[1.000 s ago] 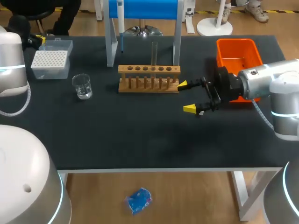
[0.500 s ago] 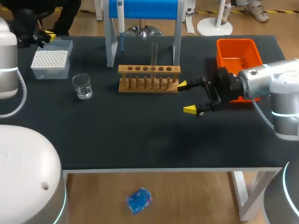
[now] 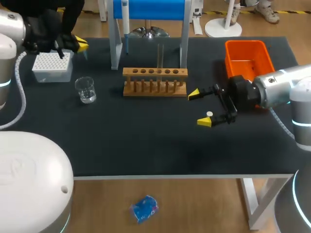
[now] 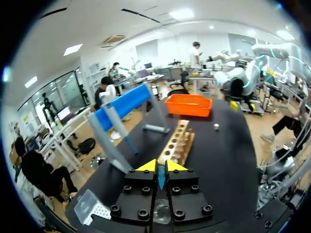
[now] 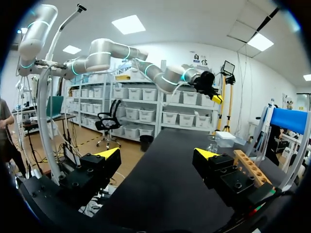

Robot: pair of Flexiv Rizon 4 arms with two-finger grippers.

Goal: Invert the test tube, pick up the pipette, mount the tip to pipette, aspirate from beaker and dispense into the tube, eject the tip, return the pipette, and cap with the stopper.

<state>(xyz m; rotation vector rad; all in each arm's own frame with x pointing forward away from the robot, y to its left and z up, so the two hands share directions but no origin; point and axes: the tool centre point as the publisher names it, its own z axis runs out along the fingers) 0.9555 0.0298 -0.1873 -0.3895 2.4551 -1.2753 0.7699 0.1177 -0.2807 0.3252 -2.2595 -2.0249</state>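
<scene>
A clear test tube (image 3: 160, 54) stands upright in the wooden rack (image 3: 154, 81). The pipette (image 3: 125, 18) hangs on the blue stand (image 3: 148, 8). The white tip box (image 3: 51, 66) and a glass beaker (image 3: 86, 90) sit at the left. A small white stopper (image 3: 209, 114) lies on the mat. My left gripper (image 3: 80, 46) is shut on what looks like a clear pipette tip, just right of the tip box; past its tips (image 4: 158, 166) I see the pipette (image 4: 112, 104) and rack (image 4: 177, 145). My right gripper (image 3: 200, 108) is open and empty right of the rack, its near finger by the stopper. Beyond it (image 5: 158, 154) lies bare mat.
An orange bin (image 3: 248, 57) stands at the back right, behind my right wrist. The stand's grey legs (image 3: 114, 43) rise just behind the rack. The front half of the black table (image 3: 146, 145) is bare mat.
My left arm has swung in from the far left edge, its gripper now past the tip box. My right gripper has drawn back slightly to the right and toward the front.
</scene>
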